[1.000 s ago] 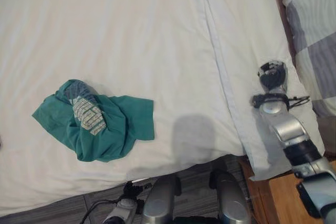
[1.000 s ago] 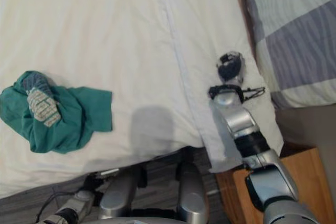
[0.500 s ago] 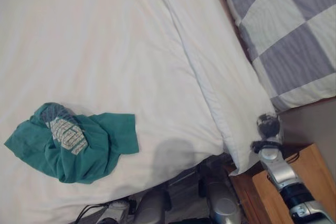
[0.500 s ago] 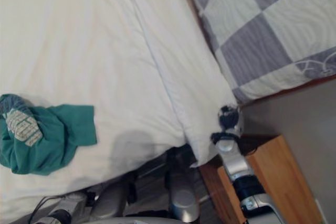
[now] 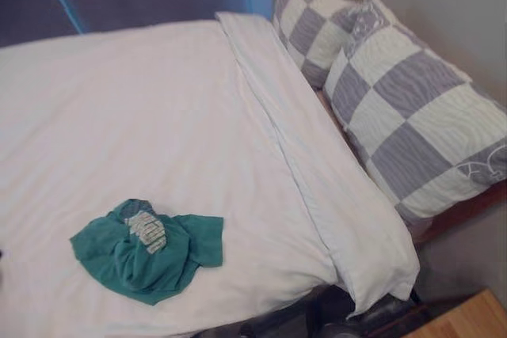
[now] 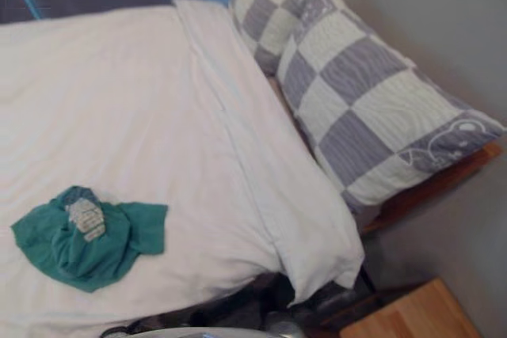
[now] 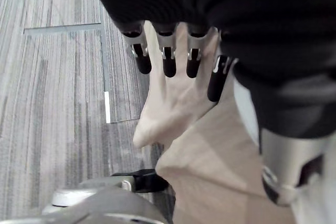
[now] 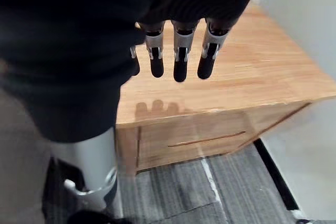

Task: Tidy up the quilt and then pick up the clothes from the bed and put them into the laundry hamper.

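— Since a second ago the right arm has left the quilt's (image 5: pixel 158 116) edge and the head camera has swung up to the pillows (image 5: pixel 412 116).

— Where are the hands?

— Both low beside the bed (image 5: pixel 467 207). Right hand (image 8: pixel 178 51) hangs over a wooden nightstand (image 8: pixel 252 77), fingers straight, holding nothing. Left hand (image 7: pixel 173 51) likewise, fingers relaxed above the floor (image 7: pixel 52 77).

— And the clothes?

— A crumpled green garment (image 5: pixel 146 255) lies on the quilt near the bed's front edge, untouched. I can't see a hamper.

— Risks?

— I'd say a loose pinch on that bunched cloth could let part trail or drop. Reaching across might also drag the smoothed quilt into wrinkles.
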`<state>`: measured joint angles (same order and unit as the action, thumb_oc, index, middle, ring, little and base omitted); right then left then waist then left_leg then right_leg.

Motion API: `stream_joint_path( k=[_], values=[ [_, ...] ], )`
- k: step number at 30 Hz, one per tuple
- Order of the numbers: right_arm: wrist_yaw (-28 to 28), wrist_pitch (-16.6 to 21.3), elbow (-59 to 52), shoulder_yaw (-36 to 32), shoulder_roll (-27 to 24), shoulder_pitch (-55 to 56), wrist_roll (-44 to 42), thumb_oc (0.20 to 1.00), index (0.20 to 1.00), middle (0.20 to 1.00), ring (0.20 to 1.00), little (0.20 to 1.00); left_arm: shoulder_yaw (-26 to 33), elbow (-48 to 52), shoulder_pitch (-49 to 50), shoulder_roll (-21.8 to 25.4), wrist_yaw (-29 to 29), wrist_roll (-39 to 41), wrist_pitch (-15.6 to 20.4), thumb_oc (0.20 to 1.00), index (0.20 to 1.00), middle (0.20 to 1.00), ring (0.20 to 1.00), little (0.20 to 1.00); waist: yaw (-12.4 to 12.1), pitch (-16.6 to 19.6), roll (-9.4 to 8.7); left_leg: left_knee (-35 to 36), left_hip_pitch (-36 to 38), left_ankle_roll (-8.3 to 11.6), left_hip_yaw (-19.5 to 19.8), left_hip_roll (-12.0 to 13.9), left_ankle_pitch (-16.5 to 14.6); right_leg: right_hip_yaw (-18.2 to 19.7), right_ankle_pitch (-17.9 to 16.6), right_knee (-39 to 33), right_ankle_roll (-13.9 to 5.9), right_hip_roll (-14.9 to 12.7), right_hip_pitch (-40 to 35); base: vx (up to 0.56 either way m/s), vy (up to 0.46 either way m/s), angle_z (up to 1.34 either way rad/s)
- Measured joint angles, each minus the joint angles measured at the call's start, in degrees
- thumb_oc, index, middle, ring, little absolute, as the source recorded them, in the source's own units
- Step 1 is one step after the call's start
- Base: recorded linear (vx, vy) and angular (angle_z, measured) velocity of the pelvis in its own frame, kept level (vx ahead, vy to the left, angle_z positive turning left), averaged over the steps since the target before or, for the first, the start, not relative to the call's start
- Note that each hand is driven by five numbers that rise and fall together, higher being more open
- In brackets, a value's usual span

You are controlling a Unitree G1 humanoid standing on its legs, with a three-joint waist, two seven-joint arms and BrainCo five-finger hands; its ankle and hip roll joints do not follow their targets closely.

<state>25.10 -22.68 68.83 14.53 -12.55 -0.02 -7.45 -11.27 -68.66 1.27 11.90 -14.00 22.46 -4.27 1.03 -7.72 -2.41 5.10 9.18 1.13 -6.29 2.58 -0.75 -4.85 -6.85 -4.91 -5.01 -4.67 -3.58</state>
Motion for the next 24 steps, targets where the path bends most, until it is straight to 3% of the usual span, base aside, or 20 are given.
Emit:
stream_joint_path(
  k=[4, 9, 16, 18, 20, 22, 24],
  values=[
    [-0.9, 1.1, -1.6, 6.8, -0.1, -1.3, 9.3, 1.000, 1.000, 1.000, 1.000, 1.000, 0.2, 0.1, 0.9, -0.5, -1.5, 3.5, 0.1, 1.000, 1.000, 1.000, 1.000, 1.000, -2.8, 4.0, 0.05, 0.0, 0.2, 0.07, 2.3, 0.1, 0.1, -1.6, 0.4, 0.0, 0.60, 0.1, -1.0, 0.06, -0.091, 0.20],
    [-2.6, 1.9, -2.5, 8.6, 0.1, -1.6, 11.8, 1.000, 1.000, 1.000, 1.000, 1.000, 3.6, -1.0, 1.2, -0.7, -5.6, 9.0, 1.0, 1.000, 1.000, 1.000, 1.000, 1.000, -4.8, 4.0, -0.94, 0.0, 0.1, 0.09, 4.3, 0.4, 0.2, -3.6, 0.7, 0.7, 0.96, 0.1, -1.8, 0.05, -0.169, 0.24],
    [-4.6, 1.7, 1.8, 7.9, 0.1, 1.5, 11.7, 1.000, 1.000, 1.000, 1.000, 1.000, 10.1, -5.0, 3.6, -0.7, -9.2, 10.4, 4.1, 1.000, 1.000, 1.000, 1.000, 1.000, -4.9, 3.1, -1.46, -2.5, 2.0, 0.41, 7.0, 1.5, -0.2, -6.0, 3.6, 3.4, 1.96, 0.9, -5.2, 0.10, -0.094, 0.21],
    [-4.7, 1.8, 1.7, 7.6, 0.1, 2.0, 11.6, 1.000, 1.000, 1.000, 1.000, 1.000, 11.3, -5.2, 2.5, -0.6, -10.3, 9.7, 4.9, 1.000, 1.000, 1.000, 1.000, 1.000, -4.4, 1.8, -1.80, -7.1, -0.2, 0.41, 5.4, 2.1, -1.9, -8.1, 5.0, 5.8, 2.19, 0.3, -5.3, -0.13, 0.092, 0.53],
    [-4.0, 1.6, 1.6, 6.5, -0.1, 2.3, 8.3, 1.000, 1.000, 1.000, 1.000, 1.000, 8.6, -5.6, -1.1, -0.6, -11.0, 5.2, 5.6, 1.000, 1.000, 1.000, 1.000, 1.000, -3.4, -0.1, -2.06, -10.0, -4.2, 0.01, -4.9, 5.1, -4.7, -12.0, 7.0, 9.4, 2.23, -1.8, -3.0, -0.09, 0.254, 1.04],
    [-3.4, 1.8, 1.9, 4.2, -0.5, 1.0, 5.8, 1.000, 1.000, 1.000, 1.000, 1.000, 8.0, -4.9, -3.3, -0.6, -11.1, 2.9, 6.5, 1.000, 1.000, 1.000, 1.000, 1.000, -2.1, -3.3, -2.98, -10.1, -4.2, -0.15, -7.2, 4.8, -3.3, -14.0, 7.9, 10.8, 1.88, -4.9, -1.8, -0.05, 0.313, 0.75],
    [-2.4, 2.0, 1.7, 3.6, -1.9, -0.7, 4.6, 1.000, 1.000, 1.000, 1.000, 1.000, 8.0, -4.4, -3.1, -0.8, -11.7, 1.6, 7.0, 1.000, 1.000, 1.000, 1.000, 1.000, -1.6, -5.5, -1.54, -14.6, -6.4, 0.98, -5.0, 7.2, -3.4, -14.0, 8.0, 11.5, 1.71, -6.1, -1.0, -0.01, 0.329, 0.23]
  ],
)
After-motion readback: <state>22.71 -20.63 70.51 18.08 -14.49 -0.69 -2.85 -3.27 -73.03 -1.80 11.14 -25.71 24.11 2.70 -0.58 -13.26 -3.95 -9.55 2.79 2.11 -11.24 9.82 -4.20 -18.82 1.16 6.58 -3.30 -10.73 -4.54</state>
